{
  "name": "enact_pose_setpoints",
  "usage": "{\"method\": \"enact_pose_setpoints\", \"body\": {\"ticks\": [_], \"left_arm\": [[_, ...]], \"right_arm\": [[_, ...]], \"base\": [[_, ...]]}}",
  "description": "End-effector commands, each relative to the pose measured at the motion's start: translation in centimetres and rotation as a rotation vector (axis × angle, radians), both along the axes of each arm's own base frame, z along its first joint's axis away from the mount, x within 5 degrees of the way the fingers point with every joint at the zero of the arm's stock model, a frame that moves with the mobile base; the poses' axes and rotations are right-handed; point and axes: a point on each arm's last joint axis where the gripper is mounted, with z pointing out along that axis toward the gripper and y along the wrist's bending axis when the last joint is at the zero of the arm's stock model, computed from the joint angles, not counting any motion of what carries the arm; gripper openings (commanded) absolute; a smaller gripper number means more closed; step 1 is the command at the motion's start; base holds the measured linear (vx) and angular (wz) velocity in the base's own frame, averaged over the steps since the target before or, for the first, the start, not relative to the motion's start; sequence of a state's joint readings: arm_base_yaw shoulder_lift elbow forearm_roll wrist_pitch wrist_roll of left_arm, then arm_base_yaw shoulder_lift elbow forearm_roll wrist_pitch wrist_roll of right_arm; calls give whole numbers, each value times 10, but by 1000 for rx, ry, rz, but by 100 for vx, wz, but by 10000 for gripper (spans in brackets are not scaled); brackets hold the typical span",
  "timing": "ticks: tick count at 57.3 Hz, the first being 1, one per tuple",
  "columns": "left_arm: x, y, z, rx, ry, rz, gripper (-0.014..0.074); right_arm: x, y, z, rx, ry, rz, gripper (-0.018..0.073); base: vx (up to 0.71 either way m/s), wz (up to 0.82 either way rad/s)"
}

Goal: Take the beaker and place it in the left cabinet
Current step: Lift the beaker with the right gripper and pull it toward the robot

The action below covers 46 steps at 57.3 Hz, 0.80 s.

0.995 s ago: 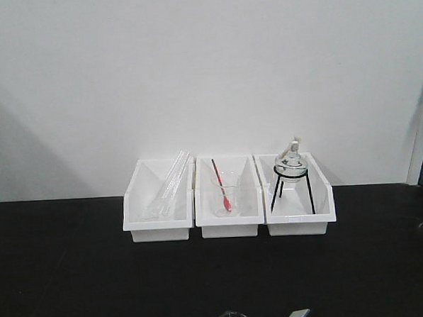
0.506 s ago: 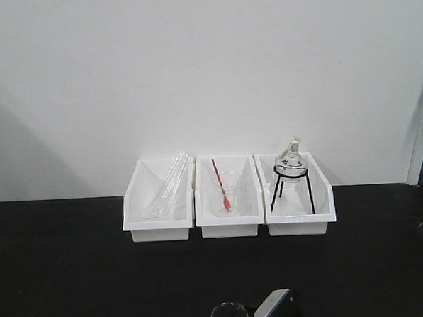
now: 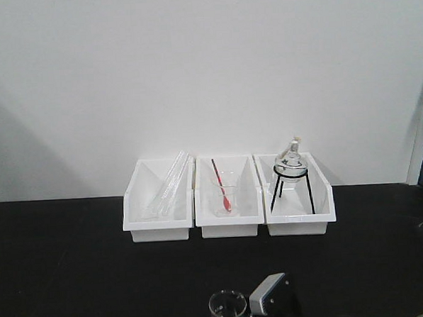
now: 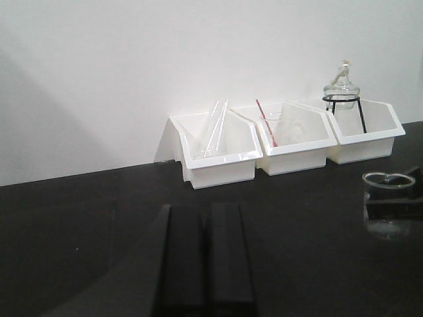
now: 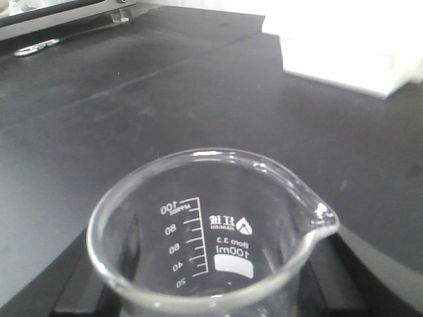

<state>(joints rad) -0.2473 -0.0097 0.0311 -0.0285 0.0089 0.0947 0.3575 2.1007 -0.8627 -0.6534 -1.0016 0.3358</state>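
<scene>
One beaker (image 3: 228, 307) clamped between the fingers of the right gripper (image 5: 210, 300), near the front of the black countertop (image 3: 62, 280).
Left gripper (image 4: 201, 264) empty, fingers close together; parted or touching, cannot tell. Behind: tube bin (image 3: 158, 200), red-rod beaker (image 3: 226, 194), flask on tripod (image 3: 292, 174). Left cabinet not in view. Judgement: keep beaker upright, carry leftward slowly, clear of left gripper, squeeze steady on slick glass.

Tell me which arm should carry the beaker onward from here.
Right. The beaker sits gripped between the fingers of the right end effector. The left end effector holds nothing, and the beaker shows only at the far right edge of its wrist view.
</scene>
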Motion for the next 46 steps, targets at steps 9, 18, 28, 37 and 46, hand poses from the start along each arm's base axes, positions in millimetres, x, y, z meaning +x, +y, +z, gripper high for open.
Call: {"method": "enact_pose_setpoints", "body": {"ticks": [9,18,28,37,46], "left_arm": [[-1,0,3,-33,-80,-4,1],[-1,0,3,-33,-80,-4,1],[-1,0,3,-33,-80,-4,1],[-1,0,3,-33,-80,-4,1],[-1,0,3,-33,-80,-4,1]], "right_arm": [[-11,-15,112,10,-116,-105,-6],[-35,-38,172,-41,-87,-256,-6],[-68,-72,216,-120,-49,-470,-6],[-106,-100,240,-170,-56,-609,-6],[-152,-117,236,-147,-114,-612,-6]], "base": [[0,0],[0,0],[0,0],[0,0],[0,0]]}}
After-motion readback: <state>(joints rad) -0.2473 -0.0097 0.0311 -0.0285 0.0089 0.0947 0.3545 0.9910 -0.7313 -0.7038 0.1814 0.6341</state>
